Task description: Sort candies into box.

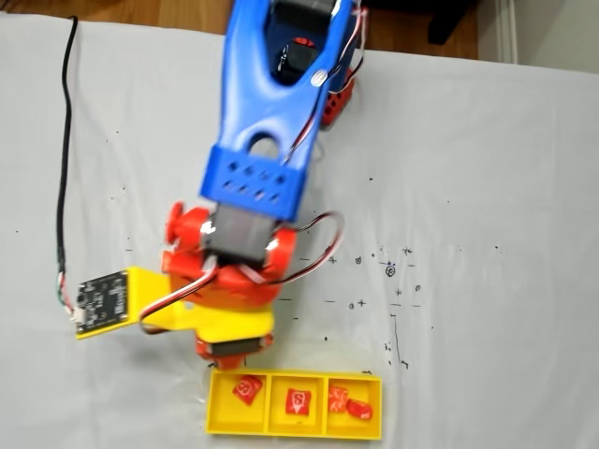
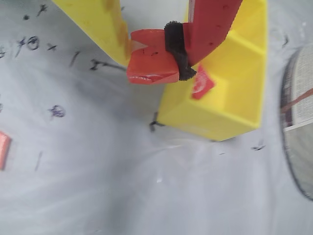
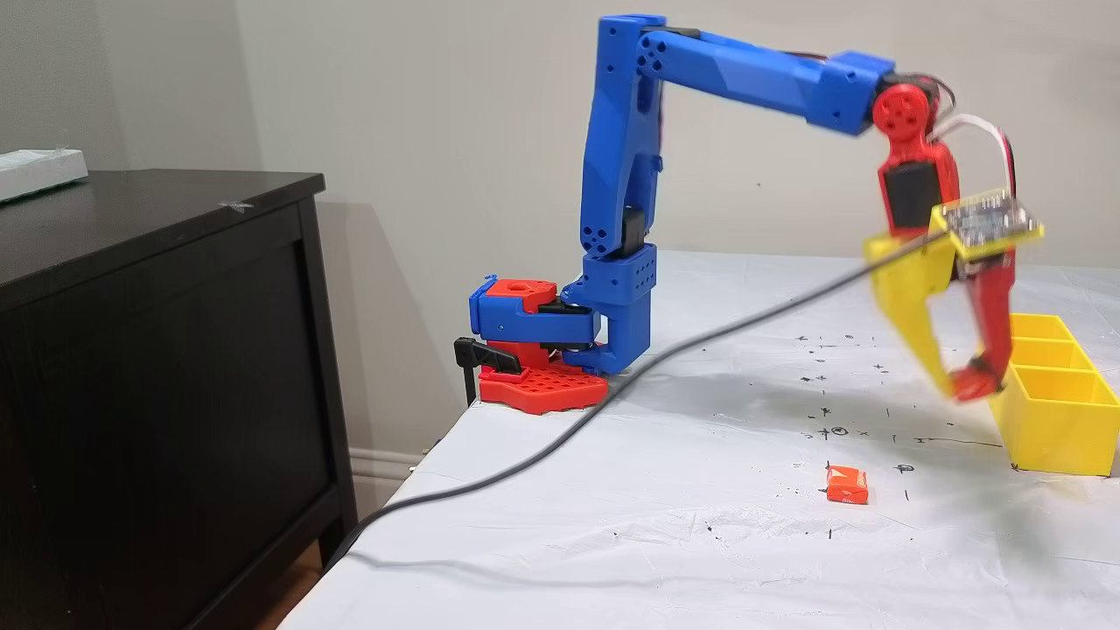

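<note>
My gripper (image 2: 151,61) is shut on an orange-red candy (image 2: 149,66), pinched between the yellow finger (image 2: 98,24) and the red finger (image 2: 210,24). In a fixed view the gripper (image 3: 962,385) hangs just above the table, beside the near end of the yellow box (image 3: 1050,429), and the held candy (image 3: 973,382) is level with the box's rim. From above, the wrist covers the gripper (image 1: 234,351), which sits just past the box's (image 1: 217,416) left corner. Several candies lie in its compartments (image 1: 247,388) (image 1: 298,402) (image 1: 358,409). A loose candy (image 3: 847,484) (image 2: 4,149) rests on the white cloth.
A black cable (image 3: 612,394) (image 1: 64,140) runs across the cloth to the wrist board (image 1: 101,301). A dark cabinet (image 3: 157,350) stands beyond the table's left edge. The arm's base (image 3: 542,350) sits at the table's left edge. A round mesh object (image 2: 298,122) lies past the box.
</note>
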